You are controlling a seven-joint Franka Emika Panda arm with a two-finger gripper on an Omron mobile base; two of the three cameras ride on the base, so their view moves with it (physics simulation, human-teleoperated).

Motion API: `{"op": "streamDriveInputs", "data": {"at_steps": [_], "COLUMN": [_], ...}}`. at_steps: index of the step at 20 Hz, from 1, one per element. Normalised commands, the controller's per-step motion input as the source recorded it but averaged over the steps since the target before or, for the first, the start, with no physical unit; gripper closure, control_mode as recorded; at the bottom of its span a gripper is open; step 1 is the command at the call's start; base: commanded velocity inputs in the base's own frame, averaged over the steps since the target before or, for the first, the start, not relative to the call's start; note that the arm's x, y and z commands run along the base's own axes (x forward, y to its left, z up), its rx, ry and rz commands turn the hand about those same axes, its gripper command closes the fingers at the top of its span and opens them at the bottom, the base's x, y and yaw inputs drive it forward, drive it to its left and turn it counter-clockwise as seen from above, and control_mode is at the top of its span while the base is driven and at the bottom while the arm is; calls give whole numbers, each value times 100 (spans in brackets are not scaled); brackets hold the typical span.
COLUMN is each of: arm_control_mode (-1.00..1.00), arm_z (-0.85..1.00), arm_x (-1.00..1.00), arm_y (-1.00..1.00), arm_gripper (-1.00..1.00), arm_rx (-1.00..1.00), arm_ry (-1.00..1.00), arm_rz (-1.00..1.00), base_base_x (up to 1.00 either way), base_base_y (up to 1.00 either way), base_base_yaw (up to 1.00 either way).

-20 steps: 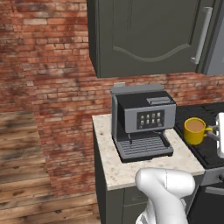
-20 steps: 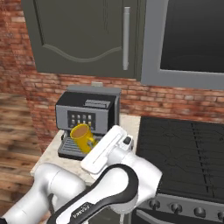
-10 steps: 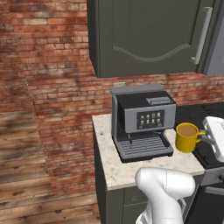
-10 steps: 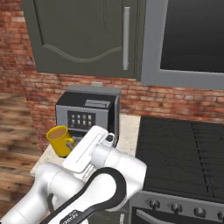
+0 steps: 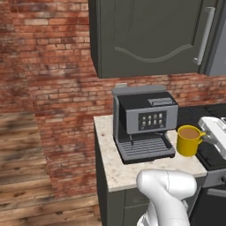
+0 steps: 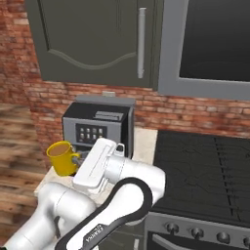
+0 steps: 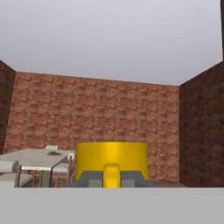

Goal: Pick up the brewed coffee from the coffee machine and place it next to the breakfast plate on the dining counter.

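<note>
The brewed coffee [image 5: 189, 140] is a yellow mug of brown liquid, held upright in the air just right of the coffee machine [image 5: 143, 121]. My gripper [image 5: 204, 136] is shut on its side handle. In the right base view the mug [image 6: 62, 157] hangs left of the machine [image 6: 97, 127], with the gripper [image 6: 78, 157] to the right of it. The hand view has the mug [image 7: 111, 157] close up, with the gripper [image 7: 111, 178] clamped on the handle. Far off to the left stands the dining counter [image 7: 30, 156], and a small dark breakfast plate [image 7: 53, 153] lies on it.
The machine stands on a speckled worktop [image 5: 110, 154] over dark cabinets. A black stove [image 6: 205, 166] lies to its right, dark wall cabinets [image 5: 150, 35] hang above, and brick wall is behind. White chairs [image 7: 8, 168] stand around the dining counter.
The hand has swung the mug leftward and slightly down, across the machine's front in the right base view. The machine and the base have not moved.
</note>
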Motion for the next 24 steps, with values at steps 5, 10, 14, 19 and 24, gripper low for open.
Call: {"op": "streamDriveInputs", "data": {"at_steps": [5, 10, 14, 19, 24], "arm_control_mode": [100, 100, 100, 100, 100], "arm_z": [0, 0, 0, 0, 0], "arm_x": [0, 0, 0, 0, 0], "arm_y": [0, 0, 0, 0, 0], "arm_gripper": [100, 100, 100, 100, 100], "arm_rx": [0, 0, 0, 0, 0], "arm_ry": [0, 0, 0, 0, 0], "arm_rz": [0, 0, 0, 0, 0], "base_base_x": [-36, -67, -58, -9, 51], "base_base_y": [18, 73, 99, 100, 77], "base_base_yaw": [29, 40, 39, 40, 45]}}
